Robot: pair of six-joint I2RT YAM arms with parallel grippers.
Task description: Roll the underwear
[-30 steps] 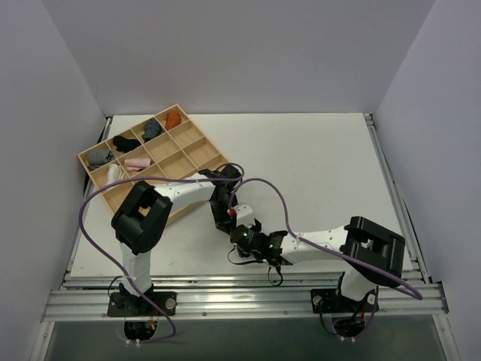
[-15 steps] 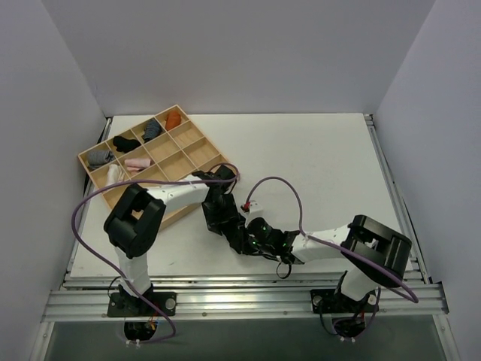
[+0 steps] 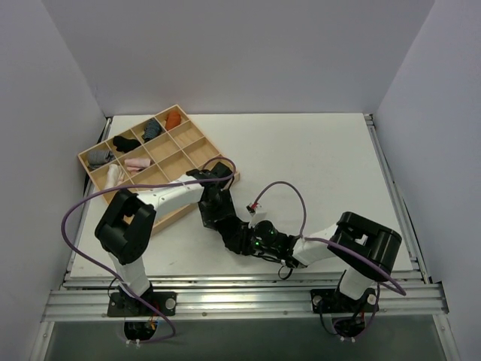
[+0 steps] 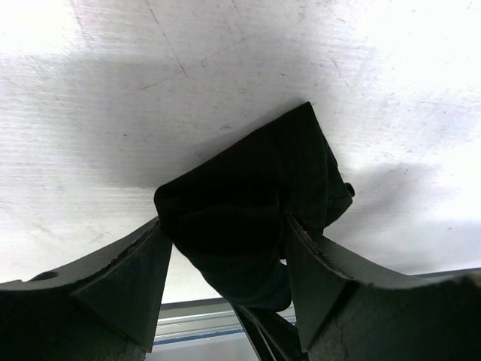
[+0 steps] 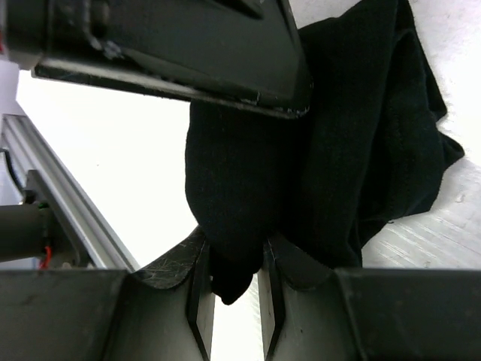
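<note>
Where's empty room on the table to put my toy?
The big bare patch is the right half of the table, between the far edge and the right arm. The right-side compartments of the tray are free too. It is crowded front-middle, where the left arm meets the right one over the underwear, and among the bundles on the tray's left.

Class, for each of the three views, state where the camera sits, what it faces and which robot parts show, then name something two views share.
Top external: above and behind the robot, looking down at the table and tray; left arm and right arm show.
Left wrist: on the left arm, facing the underwear; left gripper shows.
Right wrist: on the right arm, facing the underwear; right gripper shows.
Shared: both wrist views show the underwear.
</note>
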